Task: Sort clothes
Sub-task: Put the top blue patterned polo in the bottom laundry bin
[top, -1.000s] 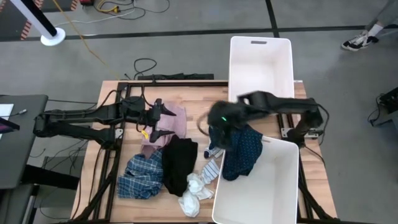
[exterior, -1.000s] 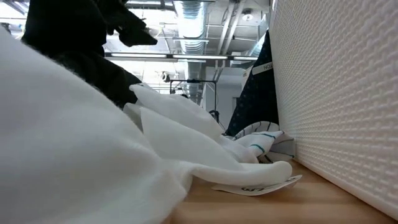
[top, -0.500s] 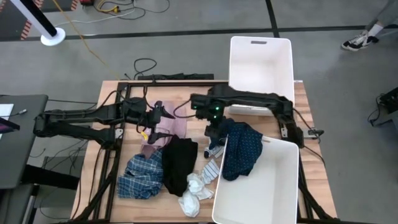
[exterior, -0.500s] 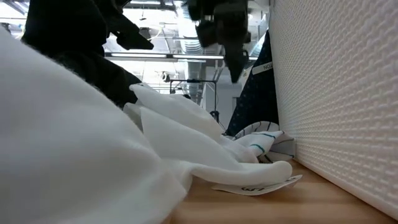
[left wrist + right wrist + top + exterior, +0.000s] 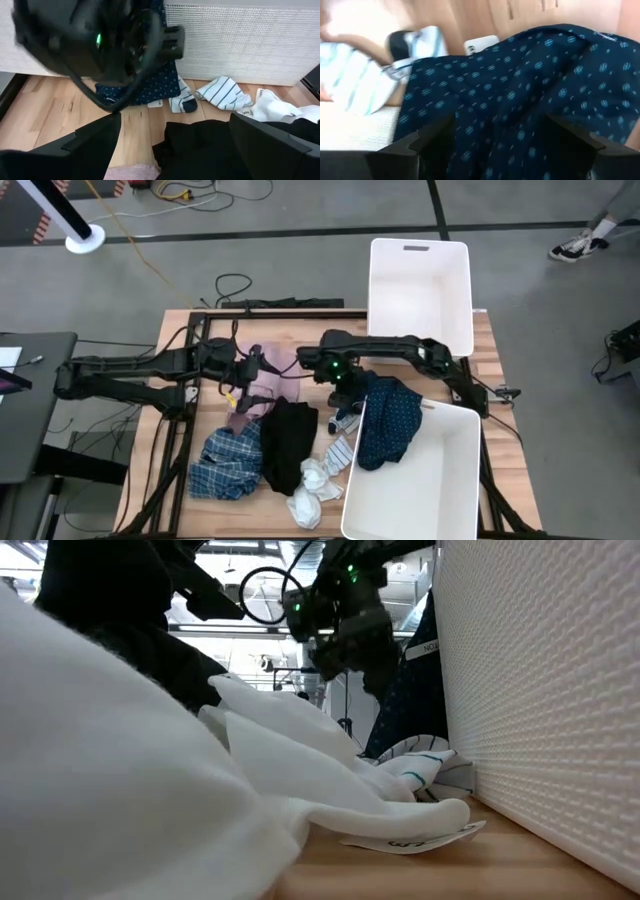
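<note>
Navy cloth with small pale dots, the navy garment (image 5: 388, 423) hung over the rim of the near white bin (image 5: 420, 490), partly inside it and partly spilling toward the table (image 5: 310, 325). The right claw (image 5: 338, 383) hovered just beside that cloth's table end, its fingers spread and gripping nothing; its wrist view was filled with the dotted fabric (image 5: 520, 95) directly below. A striped sock (image 5: 341, 452) and a dark-toed one lay just below that claw, against the bin's wall. White socks (image 5: 312, 483) sat farther along, well beyond the claw.

The left claw (image 5: 258, 368) was released too, fingers apart, poised over the pink garment (image 5: 262, 385), which lay rumpled under it. The black garment (image 5: 286, 442) lay crumpled just ahead of that claw, touching the pink piece, and the blue plaid shirt (image 5: 228, 463) was bunched beside the black one.

The far white bin (image 5: 420, 292) stood behind the right arm, nothing showing inside it.
</note>
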`<action>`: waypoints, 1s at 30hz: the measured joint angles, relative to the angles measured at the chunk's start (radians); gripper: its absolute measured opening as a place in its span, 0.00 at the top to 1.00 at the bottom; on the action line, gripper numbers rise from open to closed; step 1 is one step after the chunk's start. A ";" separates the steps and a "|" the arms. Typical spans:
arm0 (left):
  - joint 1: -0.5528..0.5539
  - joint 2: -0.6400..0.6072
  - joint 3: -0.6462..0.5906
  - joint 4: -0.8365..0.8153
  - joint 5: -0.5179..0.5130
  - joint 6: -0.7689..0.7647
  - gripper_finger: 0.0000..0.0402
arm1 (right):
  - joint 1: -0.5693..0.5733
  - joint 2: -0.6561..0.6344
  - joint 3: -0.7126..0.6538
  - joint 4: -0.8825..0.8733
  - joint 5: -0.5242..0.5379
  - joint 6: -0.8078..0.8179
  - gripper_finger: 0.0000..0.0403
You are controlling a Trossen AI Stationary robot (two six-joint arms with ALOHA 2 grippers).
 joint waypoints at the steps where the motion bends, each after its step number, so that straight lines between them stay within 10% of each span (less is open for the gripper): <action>1: -0.005 0.000 0.000 -0.003 0.000 0.000 0.08 | -0.003 0.006 -0.001 0.001 0.003 0.000 0.25; 8: -0.029 0.000 0.000 -0.019 -0.004 -0.005 0.08 | -0.008 0.019 -0.014 0.000 0.008 -0.051 0.40; 16: -0.033 0.000 0.000 -0.025 -0.003 -0.011 0.08 | 0.002 0.019 -0.014 0.000 0.009 -0.172 0.95; 30: -0.032 -0.001 0.001 -0.013 -0.020 -0.020 0.08 | 0.053 -0.045 0.174 0.000 0.161 -0.209 1.00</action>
